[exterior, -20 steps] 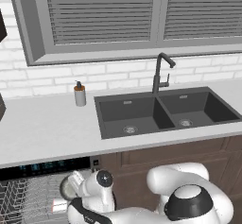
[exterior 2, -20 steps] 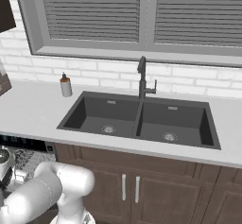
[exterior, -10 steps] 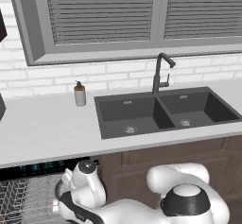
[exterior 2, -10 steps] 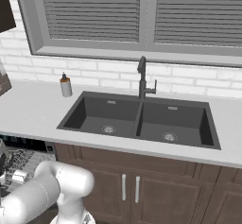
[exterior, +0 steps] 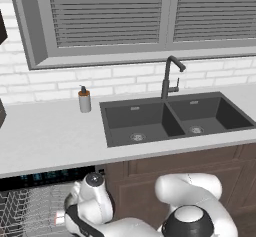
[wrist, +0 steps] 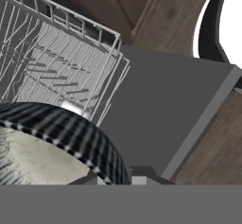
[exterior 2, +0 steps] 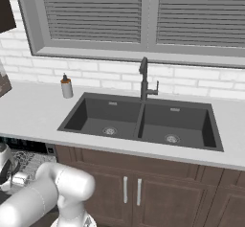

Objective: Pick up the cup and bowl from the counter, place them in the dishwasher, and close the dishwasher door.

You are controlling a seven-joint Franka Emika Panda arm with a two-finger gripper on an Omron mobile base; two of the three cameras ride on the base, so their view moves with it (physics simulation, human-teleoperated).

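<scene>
Over the dishwasher [exterior: 35,201] rack — bowl [wrist: 52,142] at the fingers — no writing legible.

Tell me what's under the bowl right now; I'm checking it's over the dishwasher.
In the hand view the bowl hangs over the pale wire rack, with the open dishwasher door beside it. The rack directly beneath is covered by the bowl.

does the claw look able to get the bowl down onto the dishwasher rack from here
Probably yes. The bowl is at the claw, hanging just over the pale wire rack, with the dishwasher door folded down and nothing between them.
</scene>
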